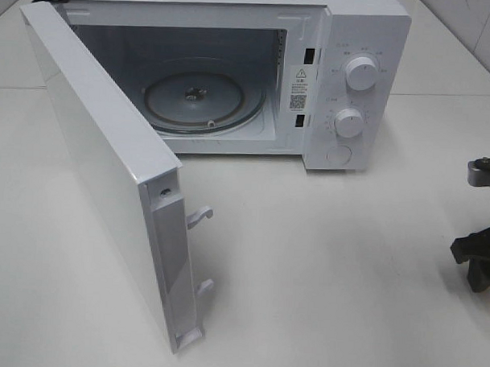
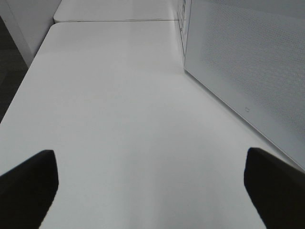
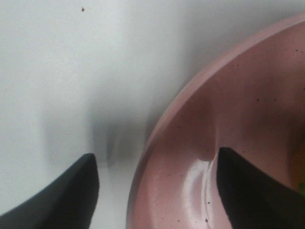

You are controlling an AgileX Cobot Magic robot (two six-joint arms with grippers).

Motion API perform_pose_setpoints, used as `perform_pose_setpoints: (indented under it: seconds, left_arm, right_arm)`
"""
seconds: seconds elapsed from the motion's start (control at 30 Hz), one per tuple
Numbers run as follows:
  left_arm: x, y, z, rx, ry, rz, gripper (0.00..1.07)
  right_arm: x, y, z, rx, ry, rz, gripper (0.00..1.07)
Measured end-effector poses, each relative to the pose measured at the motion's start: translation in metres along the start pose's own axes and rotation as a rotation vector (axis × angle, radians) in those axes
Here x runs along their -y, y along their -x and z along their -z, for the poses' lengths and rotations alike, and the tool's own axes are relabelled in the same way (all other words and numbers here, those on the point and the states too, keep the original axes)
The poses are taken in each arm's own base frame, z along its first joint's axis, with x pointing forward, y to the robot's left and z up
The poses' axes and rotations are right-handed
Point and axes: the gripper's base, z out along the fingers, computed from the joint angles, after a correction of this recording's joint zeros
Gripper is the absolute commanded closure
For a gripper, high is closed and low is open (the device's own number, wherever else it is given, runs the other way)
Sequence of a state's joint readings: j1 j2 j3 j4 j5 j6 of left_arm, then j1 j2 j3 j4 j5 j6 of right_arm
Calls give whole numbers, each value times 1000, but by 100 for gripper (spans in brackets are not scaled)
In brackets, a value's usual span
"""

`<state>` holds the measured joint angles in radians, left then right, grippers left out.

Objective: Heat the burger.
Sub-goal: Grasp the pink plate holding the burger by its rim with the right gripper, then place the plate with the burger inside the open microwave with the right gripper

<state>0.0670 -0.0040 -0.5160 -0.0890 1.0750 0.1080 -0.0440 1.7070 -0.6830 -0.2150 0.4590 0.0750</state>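
Note:
Only an edge of the burger is in view, at the right of the right wrist view. In the right wrist view a pink plate [image 3: 248,95] fills one side. My right gripper [image 3: 155,191] straddles its rim: one dark finger [image 3: 71,195] is over the white table outside the plate, and the other finger [image 3: 252,191] is inside the dish. A gap still shows between the outer finger and the rim. In the exterior high view only a dark part of the right arm [image 1: 478,248] shows at the right edge. My left gripper [image 2: 152,191] is wide open over bare table, holding nothing.
The white microwave [image 1: 363,43] stands at the back with its door [image 1: 101,162] swung open toward the front left. A glass turntable [image 1: 204,97] lies inside. The door's perforated outer face [image 2: 248,62] runs beside my left gripper.

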Motion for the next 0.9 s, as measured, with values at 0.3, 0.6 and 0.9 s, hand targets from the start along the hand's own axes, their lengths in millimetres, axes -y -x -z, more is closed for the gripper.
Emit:
perform_pose_setpoints:
  seconds: [0.3,0.6,0.9]
  left_arm:
    - [0,0,0,0,0,0,9]
    - [0,0,0,0,0,0,9]
    - [0,0,0,0,0,0,9]
  right_arm:
    - [0,-1,0,-14,0,-32,107]
    - [0,-4,0,-44,-6,-49,107]
    - [0,-3,8,-15,-36,-57,107]
